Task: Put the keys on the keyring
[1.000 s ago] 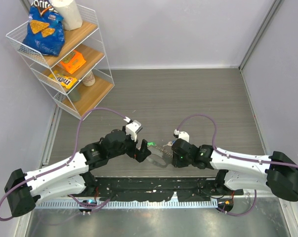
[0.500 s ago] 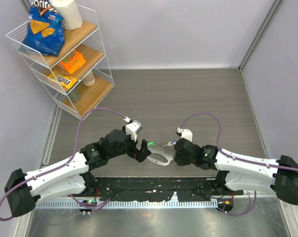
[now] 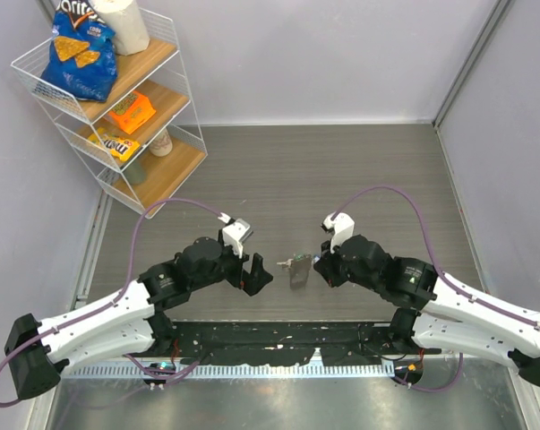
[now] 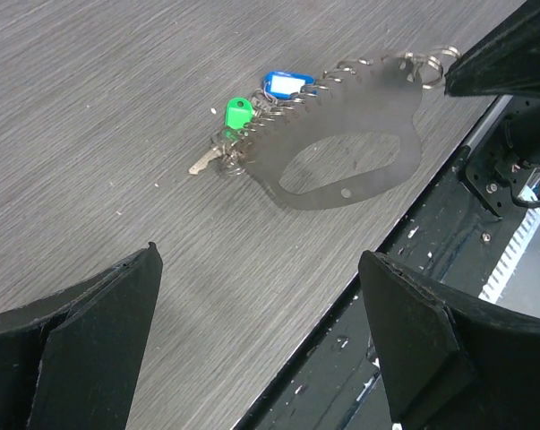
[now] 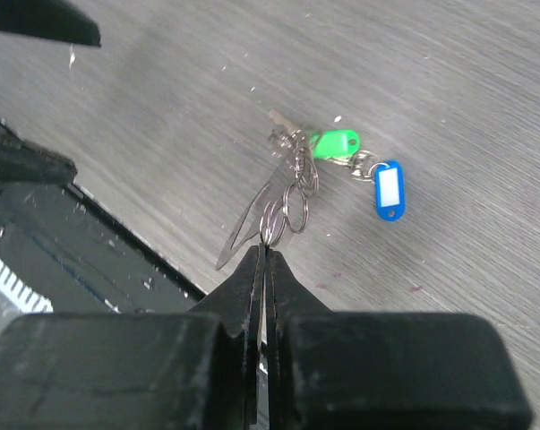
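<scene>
The keyring [image 3: 297, 271] is a flat grey metal plate with an oval cut-out and a row of small rings along one side. In the right wrist view my right gripper [image 5: 265, 249] is shut on its edge [image 5: 247, 224], holding it tilted above the table. The keys, one with a green head [image 5: 334, 142] and one with a blue tag [image 5: 388, 189], are linked to small rings [image 5: 292, 204] at its far end. In the left wrist view the keyring [image 4: 368, 103], green key [image 4: 239, 112] and blue tag [image 4: 283, 83] lie ahead of my open, empty left gripper [image 4: 259, 255].
A white wire shelf [image 3: 117, 98] with snack bags stands at the back left. The black base rail [image 3: 278, 340] runs along the table's near edge, just below both grippers. Purple cables [image 3: 377, 193] arch above the arms.
The keyring lay flat between the grippers; now my right gripper has shut on it and raised it onto its edge, and the right arm has risen. The left gripper stays open.
</scene>
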